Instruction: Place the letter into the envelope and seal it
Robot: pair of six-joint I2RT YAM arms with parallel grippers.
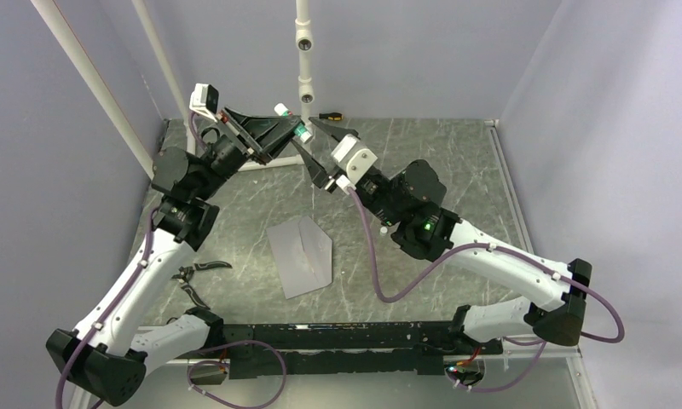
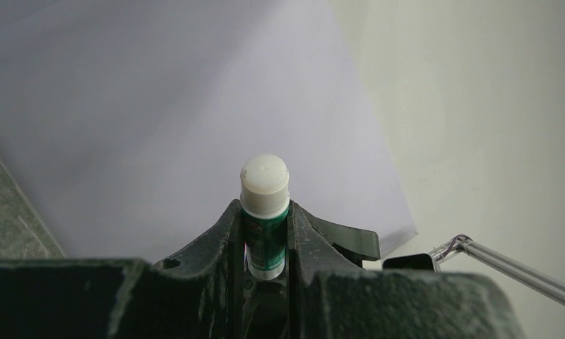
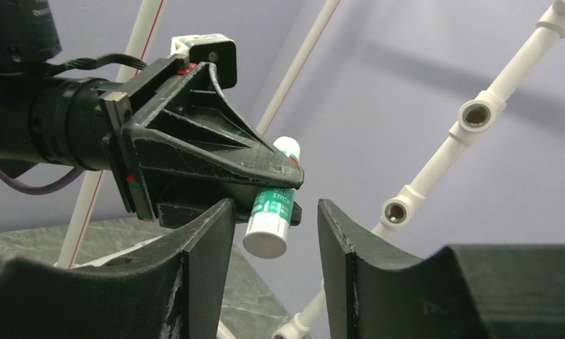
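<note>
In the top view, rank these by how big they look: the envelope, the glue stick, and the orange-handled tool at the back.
1. envelope, clearly largest.
2-3. glue stick and orange-handled tool, not ranked. Both look small, and the stick is partly hidden and held up off the table, nearer the camera.

Green-white glue stick (image 3: 271,219), orange-handled screwdriver (image 1: 331,115), marbled tabletop (image 1: 457,162)
</note>
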